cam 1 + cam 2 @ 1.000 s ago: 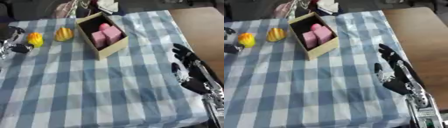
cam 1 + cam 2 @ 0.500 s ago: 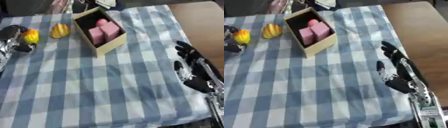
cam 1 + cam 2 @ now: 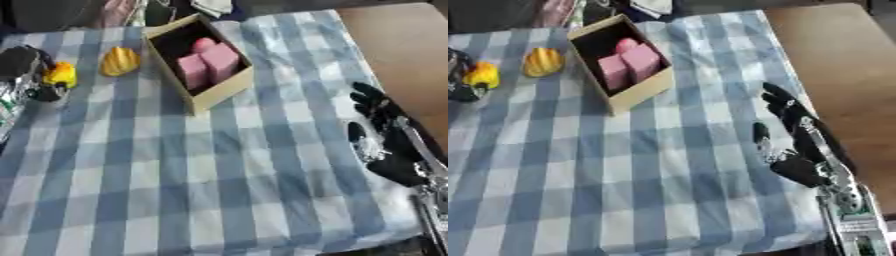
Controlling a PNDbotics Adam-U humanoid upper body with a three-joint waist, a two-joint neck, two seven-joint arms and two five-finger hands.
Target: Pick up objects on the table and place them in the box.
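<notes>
Since a second ago I see my left hand (image 3: pixel 31 75) closer around the small yellow-orange object (image 3: pixel 60 74), fingers curled beside it. Nearest, my right hand (image 3: pixel 794 145) rests open. Farther, the cardboard box (image 3: pixel 219 92) holds pink blocks (image 3: pixel 208 65); a yellow ridged object (image 3: pixel 119 61) lies beside it.

You look down from the robot's head through two eyes side by side, facing forward over the checked cloth (image 3: pixel 219 190). Both views share the box (image 3: pixel 199 62), seemingly fairly close; the right eye shows more of the bare table (image 3: pixel 842 75) at right.
</notes>
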